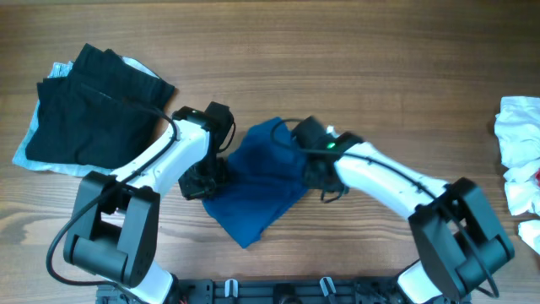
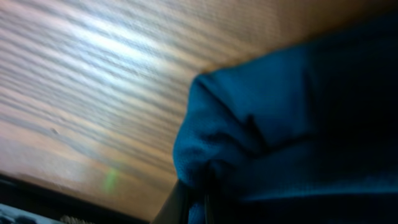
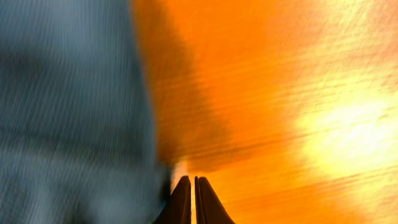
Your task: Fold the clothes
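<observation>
Overhead, the deep-blue garment (image 1: 257, 190) is being folded; the left gripper (image 1: 205, 179) is clenched on its edge, the right gripper (image 3: 193, 196) pinched closed. Next, the held edge must be carried across.

A deep-blue garment (image 2: 292, 130) is seen filling the right and lower part of the view, bunched into a rounded fold at its left edge. It is laid on a wood-grained worktop (image 2: 93, 81), which is blurred. At the bottom edge, the cloth is pinched between two fingers (image 2: 171, 205), only partly seen.
</observation>
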Robot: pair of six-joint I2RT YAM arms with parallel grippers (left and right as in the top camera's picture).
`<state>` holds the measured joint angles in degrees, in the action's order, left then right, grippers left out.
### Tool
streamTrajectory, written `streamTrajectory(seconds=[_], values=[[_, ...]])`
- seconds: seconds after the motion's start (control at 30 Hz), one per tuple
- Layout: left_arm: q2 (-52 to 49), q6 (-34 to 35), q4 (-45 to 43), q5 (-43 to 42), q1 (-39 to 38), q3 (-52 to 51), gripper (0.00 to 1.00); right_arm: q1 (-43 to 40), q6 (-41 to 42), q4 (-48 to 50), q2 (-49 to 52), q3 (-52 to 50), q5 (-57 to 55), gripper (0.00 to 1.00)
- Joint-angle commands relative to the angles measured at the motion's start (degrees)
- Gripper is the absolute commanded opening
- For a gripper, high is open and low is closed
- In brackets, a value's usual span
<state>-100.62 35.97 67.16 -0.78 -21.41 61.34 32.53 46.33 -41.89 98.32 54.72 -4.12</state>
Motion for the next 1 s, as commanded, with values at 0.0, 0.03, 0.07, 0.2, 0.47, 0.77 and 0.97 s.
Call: streamTrajectory(seconds=[0.0, 0.03, 0.07, 0.2, 0.47, 0.77, 0.97], values=[[0.6, 0.5, 0.5, -7.1, -3.5, -0.4, 0.04, -5.9, -10.8, 1.1, 0.4, 0.1, 4.4, 0.04], [1.9, 0.6, 0.0, -7.1, -4.9, -0.4, 0.04, -7.0, -12.9, 1.9, 0.3, 0.1, 6.1, 0.04], [3.5, 0.6, -0.5, -7.1, -6.0, -0.4, 0.04, -8.1, -15.3, 2.9, 0.2, 0.2, 8.0, 0.04], [8.7, 0.6, -0.5, -2.5, -6.9, -0.4, 0.26, -9.6, -20.5, 2.6, -0.9, 1.6, 12.8, 0.04], [11.5, 0.3, -8.8, 5.3, 0.7, -0.4, 0.31, -8.8, -8.0, -7.1, -11.7, 2.1, 14.9, 0.06], [7.5, -10.3, -21.5, -6.6, 0.7, -0.4, 0.38, -3.4, -8.3, -2.1, -12.2, -2.7, 22.4, 0.34], [2.3, -12.0, -21.3, -9.4, 0.7, -0.4, 0.36, -0.3, -4.7, 6.0, -11.8, -8.1, 22.5, 0.36]])
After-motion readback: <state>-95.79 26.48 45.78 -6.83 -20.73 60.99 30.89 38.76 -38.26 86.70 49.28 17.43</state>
